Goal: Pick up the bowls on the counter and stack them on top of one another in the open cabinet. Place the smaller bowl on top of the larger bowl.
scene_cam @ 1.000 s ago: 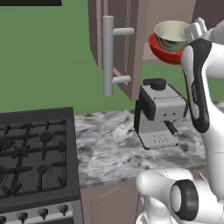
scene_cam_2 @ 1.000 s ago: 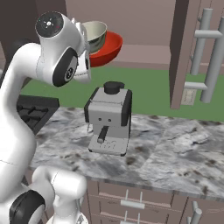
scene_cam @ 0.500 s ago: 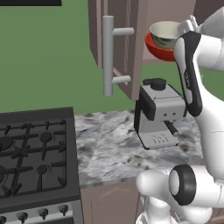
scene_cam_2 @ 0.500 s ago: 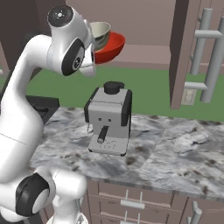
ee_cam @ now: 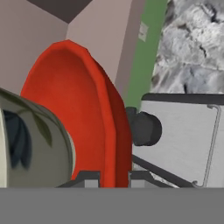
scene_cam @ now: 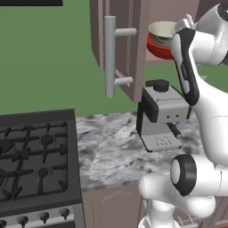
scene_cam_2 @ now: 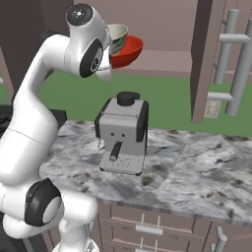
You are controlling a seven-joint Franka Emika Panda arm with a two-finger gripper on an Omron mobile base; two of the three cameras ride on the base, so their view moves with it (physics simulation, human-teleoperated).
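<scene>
The desk [scene_cam: 107, 147] is a grey-and-white marbled stone top, with brown fronts under it. A black gas stove [scene_cam: 33, 160] is set at its left end. Above the desk hangs the cabinet [scene_cam_2: 162, 29], brownish-mauve, and its door [scene_cam: 127, 44] stands open with a long grey bar handle [scene_cam: 110, 57] on it. In the right base view a second door with a similar grey handle [scene_cam_2: 231, 54] is seen at the right side.

On the desk stands a grey coffee machine [scene_cam_2: 122, 133] with a dark round knob on top.

Directly above this machine the larger bowl [scene_cam_2: 125, 51] is in the air, at the front of the cabinet shelf. It is bright red and tilted. The smaller bowl [scene_cam_2: 117, 37] sits inside it, so the two are stacked, cream one on top.

The claw [ee_cam: 114, 177] is closed on the rim of the larger bowl: in the hand view one finger tip [ee_cam: 86, 178] is on the inner side of the red wall and the other on the outer side. The smaller bowl [ee_cam: 30, 144] is just beside the inner finger tip; whether it touches, I cannot tell.
</scene>
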